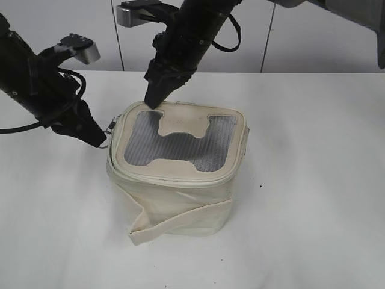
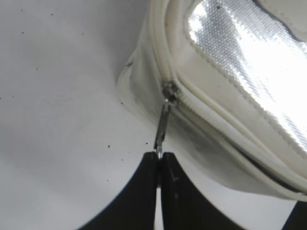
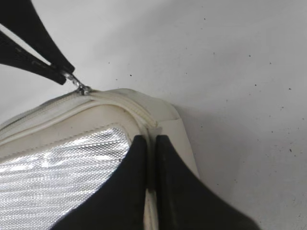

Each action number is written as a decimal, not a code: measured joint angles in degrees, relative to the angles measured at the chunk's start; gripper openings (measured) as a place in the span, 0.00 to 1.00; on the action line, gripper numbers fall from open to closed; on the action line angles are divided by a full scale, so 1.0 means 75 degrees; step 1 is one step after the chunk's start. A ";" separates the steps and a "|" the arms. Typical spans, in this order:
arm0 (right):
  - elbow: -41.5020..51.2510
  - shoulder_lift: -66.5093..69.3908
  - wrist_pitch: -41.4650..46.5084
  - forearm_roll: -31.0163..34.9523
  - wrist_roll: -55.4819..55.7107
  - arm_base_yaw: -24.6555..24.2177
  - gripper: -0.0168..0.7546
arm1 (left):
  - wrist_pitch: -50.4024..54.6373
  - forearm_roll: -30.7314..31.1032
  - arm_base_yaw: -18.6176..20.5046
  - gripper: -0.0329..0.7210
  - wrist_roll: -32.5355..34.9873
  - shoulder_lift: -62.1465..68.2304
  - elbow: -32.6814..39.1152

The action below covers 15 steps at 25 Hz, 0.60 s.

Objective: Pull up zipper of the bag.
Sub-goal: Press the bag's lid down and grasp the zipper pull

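Observation:
The bag (image 1: 180, 198) is a small boxy cream bag with a grey mesh window (image 1: 180, 141) on its flat top. It stands mid-table. The zipper track runs round the lid rim (image 2: 216, 127). A silver slider (image 2: 169, 91) sits at the bag's left corner, and it also shows in the exterior view (image 1: 112, 125). My left gripper (image 2: 159, 155) (image 1: 101, 141) is shut on the slider's metal pull (image 2: 163, 127), just left of the bag. My right gripper (image 3: 151, 140) is shut, pinching the raised rim seam at the lid's back left corner (image 1: 153, 101).
A loose cream strap (image 1: 180, 217) hangs across the bag's front and ends on the white table (image 1: 313, 180). The left gripper's fingers (image 3: 64, 75) show in the right wrist view beside the slider (image 3: 82, 88). A pale panelled wall stands behind the table.

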 joint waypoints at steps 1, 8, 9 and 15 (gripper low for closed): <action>0.0000 0.0000 0.0000 0.0000 0.0007 0.0000 0.05 | 0.0110 0.0010 0.0000 0.04 -0.0073 -0.0026 0.0000; 0.0000 0.0000 0.0018 -0.0097 0.0267 0.0024 0.05 | 0.0591 0.0010 0.0000 0.04 -0.0420 -0.0162 -0.0015; 0.0000 0.0000 0.0018 -0.0113 0.0287 0.0024 0.05 | 0.0665 0.0010 0.0000 0.04 -0.0470 -0.0170 -0.0022; 0.0000 0.0000 0.0021 -0.0099 0.0330 0.0026 0.05 | 0.0930 0.0019 0.0000 0.04 -0.0741 -0.0304 -0.0061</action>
